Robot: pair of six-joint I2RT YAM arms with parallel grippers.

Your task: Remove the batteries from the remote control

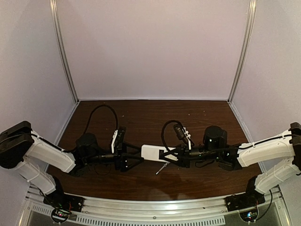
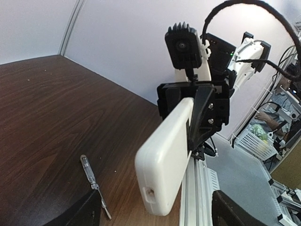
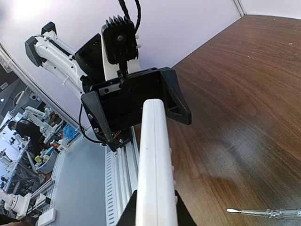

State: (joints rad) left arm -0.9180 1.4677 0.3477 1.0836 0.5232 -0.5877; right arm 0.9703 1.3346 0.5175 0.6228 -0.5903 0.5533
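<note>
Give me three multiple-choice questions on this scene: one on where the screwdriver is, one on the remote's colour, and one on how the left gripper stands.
1. Where is the screwdriver?
A. lying on the table
B. inside a basket
C. leaning upright against the wall

2. What colour is the remote control?
A. black
B. white
C. blue

3. How does the left gripper stand?
A. shut on the remote control
B. shut on the screwdriver
C. open

Answers:
1 A: both wrist views show the screwdriver lying flat on the wood.
2 B: the remote control's casing is white in every view.
3 C: in the left wrist view its fingers stand wide apart and touch nothing, and only the right gripper clamps the remote control.
</note>
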